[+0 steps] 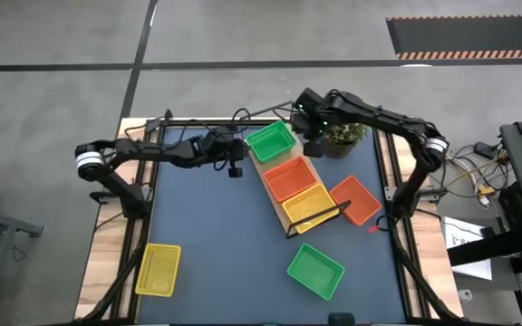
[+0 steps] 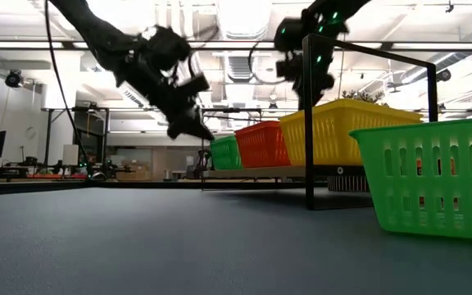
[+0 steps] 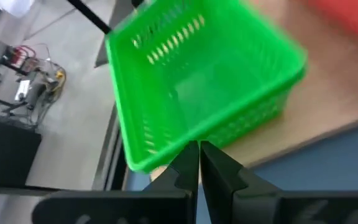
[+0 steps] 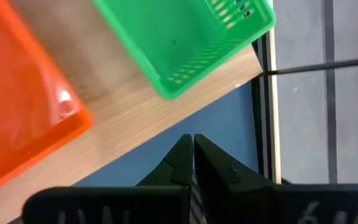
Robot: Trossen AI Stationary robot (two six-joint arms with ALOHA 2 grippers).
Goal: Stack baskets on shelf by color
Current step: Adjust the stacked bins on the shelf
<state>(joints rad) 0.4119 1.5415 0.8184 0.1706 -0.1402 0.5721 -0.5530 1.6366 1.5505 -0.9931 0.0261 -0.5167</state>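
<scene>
Shelf holds one green, orange and yellow basket; orange at 3 o'clock, green at 5, yellow at 8 remain on desk; left hand and right hand closed, empty, near shelf's green end.

A small potted plant stands at the far right of the dark blue table. Cables trail on the grey floor to the right, below a striped hazard mat.

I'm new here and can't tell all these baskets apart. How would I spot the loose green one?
Start at the wooden shelf crossing the blue table with three baskets aboard. Nearer the front edge sits the green basket, alone on the mat, the only green one off the shelf.
</scene>
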